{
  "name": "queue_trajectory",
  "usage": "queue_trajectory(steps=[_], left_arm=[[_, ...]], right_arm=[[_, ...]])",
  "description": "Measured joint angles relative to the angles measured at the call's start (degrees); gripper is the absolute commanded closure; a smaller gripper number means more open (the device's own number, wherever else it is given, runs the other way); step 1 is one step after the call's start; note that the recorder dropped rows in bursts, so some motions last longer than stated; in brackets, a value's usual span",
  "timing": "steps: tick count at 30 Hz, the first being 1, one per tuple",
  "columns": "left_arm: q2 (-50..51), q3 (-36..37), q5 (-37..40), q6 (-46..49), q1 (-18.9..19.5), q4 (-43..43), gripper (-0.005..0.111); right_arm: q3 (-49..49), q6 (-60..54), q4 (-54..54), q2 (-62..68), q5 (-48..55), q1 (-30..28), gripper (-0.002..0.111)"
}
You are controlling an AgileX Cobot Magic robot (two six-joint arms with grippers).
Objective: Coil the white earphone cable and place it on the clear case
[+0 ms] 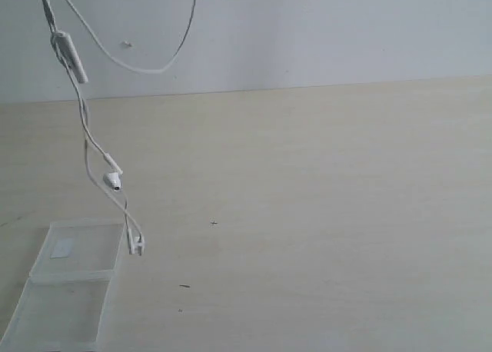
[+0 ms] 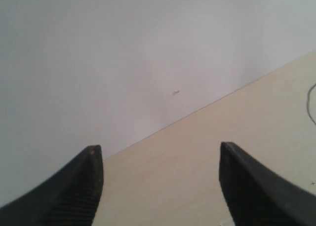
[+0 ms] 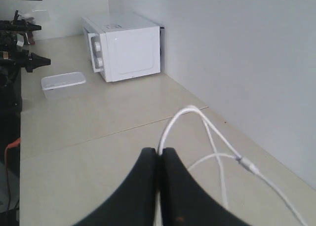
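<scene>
2 grippers. R gripper [image 3: 159, 152]: fingertips pressed tight together, pinching the cable [image 3: 190, 108], which loops out from the tips. L gripper [image 2: 159, 148]: fingers [image 2: 79, 186] spread wide w/ nothing btwn them, only table [image 2: 197, 152] and wall [image 2: 123, 53] beyond.

1 cable, white, hanging in the air above the case [image 1: 84, 258] and running out of the top of the exterior view. It isn't on the case yet. On it are 1 remote [image 1: 69, 58], high above the case, and 2 earbuds. The upper earbud [image 1: 113, 180] hangs clear above the case's far right corner. The lower earbud [image 1: 136, 245] is just beside the right edge of the case's far half. Can't tell if it touches the table.

1 case, clear, opened flat on the table, 2 halves. 1 white sticker [image 1: 61, 248] on the far half, the one nearer the earbuds.

Also in the R wrist view: 1 white microwave [image 3: 126, 48] and 1 clear tub [image 3: 63, 83]. Where they sit vs the case can't be told.
</scene>
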Motion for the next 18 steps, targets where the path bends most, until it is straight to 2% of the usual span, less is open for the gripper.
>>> queue_trajectory(steps=[10,18], left_arm=[[0.0,0.0,0.0,-0.7,-4.0,0.2,0.041],[0.0,3.0,0.0,-0.8,-4.0,-2.5,0.042]], right_arm=[[0.0,8.6,-16.1,0.0,6.2,0.0,0.108],[0.0,10.7,-19.5,0.0,13.1,0.0,0.108]])
